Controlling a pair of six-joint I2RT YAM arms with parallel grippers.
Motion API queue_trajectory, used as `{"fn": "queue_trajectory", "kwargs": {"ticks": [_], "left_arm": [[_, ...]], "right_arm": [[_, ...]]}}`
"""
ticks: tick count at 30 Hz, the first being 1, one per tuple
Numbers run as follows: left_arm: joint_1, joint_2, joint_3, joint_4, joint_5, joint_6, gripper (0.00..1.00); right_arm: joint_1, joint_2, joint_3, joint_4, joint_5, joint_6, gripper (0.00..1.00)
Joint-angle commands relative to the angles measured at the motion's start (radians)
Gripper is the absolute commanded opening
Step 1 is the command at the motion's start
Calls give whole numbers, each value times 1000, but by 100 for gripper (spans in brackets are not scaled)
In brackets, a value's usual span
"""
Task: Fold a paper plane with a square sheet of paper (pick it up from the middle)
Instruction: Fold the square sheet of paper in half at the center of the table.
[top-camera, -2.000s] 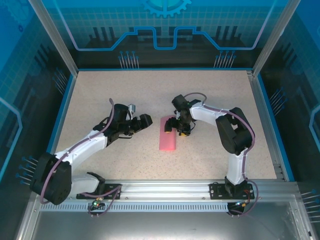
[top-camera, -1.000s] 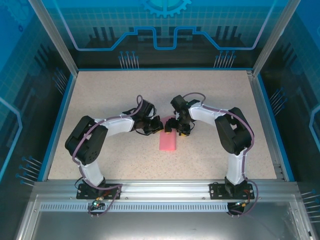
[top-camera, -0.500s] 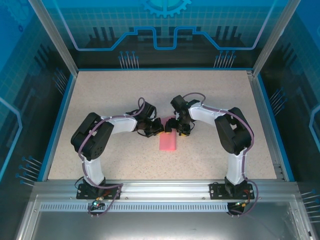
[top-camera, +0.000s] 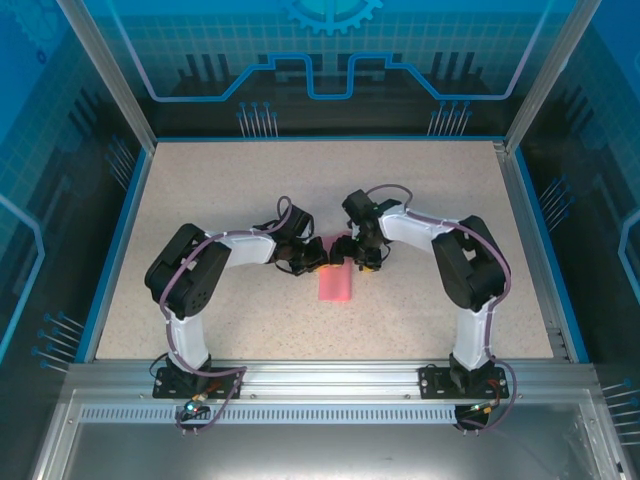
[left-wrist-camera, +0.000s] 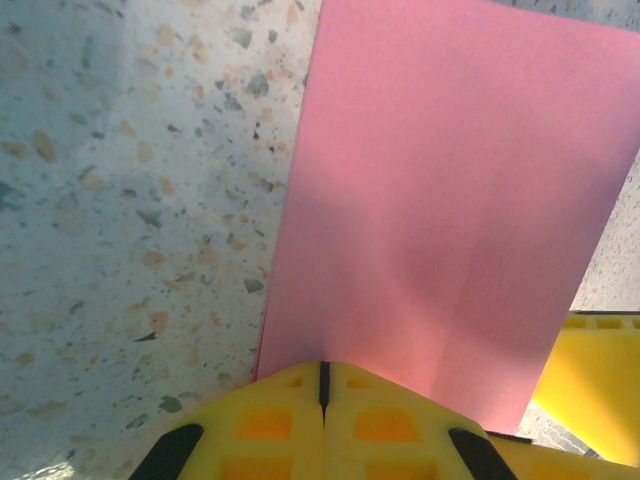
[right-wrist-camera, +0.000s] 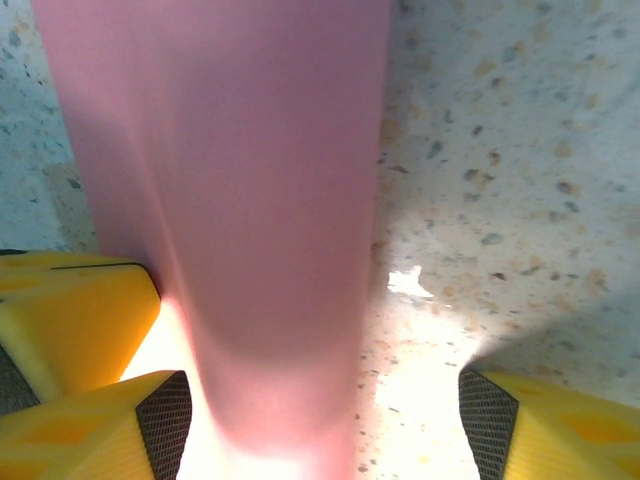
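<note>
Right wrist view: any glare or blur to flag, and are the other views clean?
Right wrist: white glare blows out the speckled tabletop near the bottom edge, and the folded pink-red paper looks soft. Left wrist: sharp, with a soft shadow over the paper's near end. Top external: evenly lit, crisp.

Paper (top-camera: 337, 287) upper end mostly hidden under left gripper (top-camera: 320, 256) and right gripper (top-camera: 350, 254), centre frame. Left wrist — paper cut off at top edge. Right wrist — paper blurred, bottom lost in glare.

Robot lab cell, speckled table (top-camera: 220, 190), blue printed walls (top-camera: 330, 60), aluminium frame (top-camera: 330, 378)
</note>
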Motion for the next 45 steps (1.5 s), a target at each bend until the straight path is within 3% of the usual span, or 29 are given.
{"fn": "queue_trajectory", "kwargs": {"ticks": [1, 3, 9, 11, 23, 35, 42, 45], "left_arm": [[-5, 33, -9, -52, -38, 35, 0], [-7, 37, -6, -53, -36, 38, 0], [-8, 47, -2, -55, -33, 41, 0], [-7, 50, 3, -58, -32, 42, 0], [-10, 63, 17, -78, -34, 47, 0], [-14, 72, 10, -86, -43, 47, 0], [-17, 75, 3, -92, -55, 47, 0], [-17, 76, 1, -89, -53, 47, 0]], "right_arm": [[-36, -133, -59, 68, -35, -28, 75], [-65, -198, -107, 150, -122, -23, 67], [-95, -217, -197, 356, -377, 16, 22], [-90, -193, -204, 389, -404, 32, 9], [-105, -99, -280, 481, -431, 32, 9], [-135, -52, -347, 506, -431, -27, 9], [-146, -27, -360, 454, -358, -57, 9], [-146, -52, -368, 475, -397, -54, 9]]}}
